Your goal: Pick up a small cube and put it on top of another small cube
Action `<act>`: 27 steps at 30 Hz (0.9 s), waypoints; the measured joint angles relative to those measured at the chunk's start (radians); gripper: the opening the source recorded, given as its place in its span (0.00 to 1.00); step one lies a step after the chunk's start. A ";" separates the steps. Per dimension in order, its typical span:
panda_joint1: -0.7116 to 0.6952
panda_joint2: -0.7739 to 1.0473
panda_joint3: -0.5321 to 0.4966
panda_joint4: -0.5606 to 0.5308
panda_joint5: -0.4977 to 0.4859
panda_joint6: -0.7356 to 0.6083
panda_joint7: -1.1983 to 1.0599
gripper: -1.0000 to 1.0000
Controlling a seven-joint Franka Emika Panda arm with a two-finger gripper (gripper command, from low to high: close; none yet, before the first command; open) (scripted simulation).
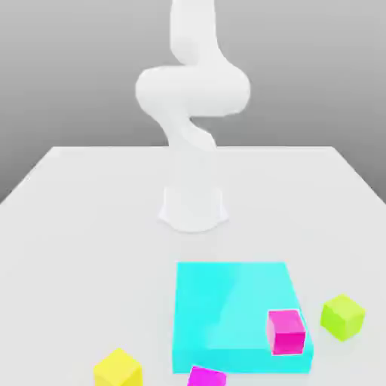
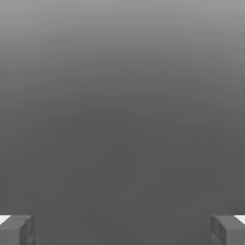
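The small yellow cube (image 1: 117,369) sits on the white table near the front edge, toward the exterior view's left. One magenta cube (image 1: 286,331) rests on the front right corner of the flat cyan block (image 1: 226,309). A second magenta cube (image 1: 206,376) lies on the table just in front of that block, cut by the picture's edge. In the hand view my gripper (image 2: 122,229) is open, its grey fingertips (image 2: 16,229) wide apart with plain grey background and nothing between them.
A lime yellow-green cube (image 1: 342,316) stands to the exterior view's right of the cyan block. The arm's white base (image 1: 193,207) rises from the table's middle behind the block, its links climbing out of the picture's top. The table (image 1: 75,226) spreads wide on both sides.
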 joint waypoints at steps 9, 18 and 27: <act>-0.091 0.333 0.023 -0.019 -0.036 0.112 0.165 0.50; -0.148 0.659 0.007 -0.038 -0.057 0.221 0.316 0.50; -0.185 0.982 -0.012 -0.058 0.000 0.333 0.413 0.50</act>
